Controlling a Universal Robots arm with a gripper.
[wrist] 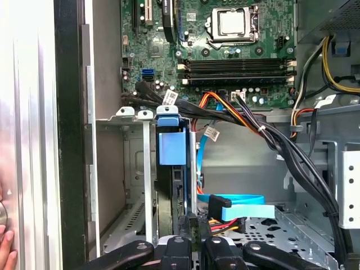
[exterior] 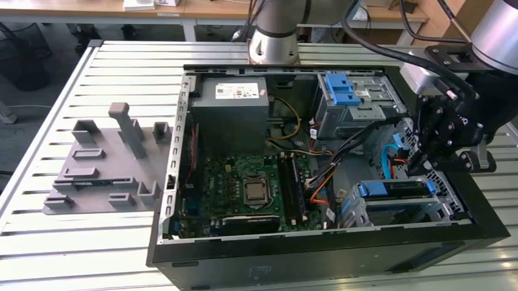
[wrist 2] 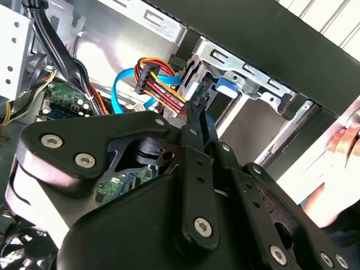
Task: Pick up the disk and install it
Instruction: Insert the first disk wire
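Gripper [wrist: 194, 233], pressed together, reaches down beside the disk [wrist: 169, 185] standing in its bay.

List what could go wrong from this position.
1. The blue data cable and the coloured power wires lie right beside the gripper; a move here could snag or pull them.
2. The disk sits edge-on in the narrow metal cage; a slight tilt might jam it.
3. A person's hand rests beside the case, close to the arm's working area.

Exterior overlooks case [exterior: 324, 254]; wrist views peer inside
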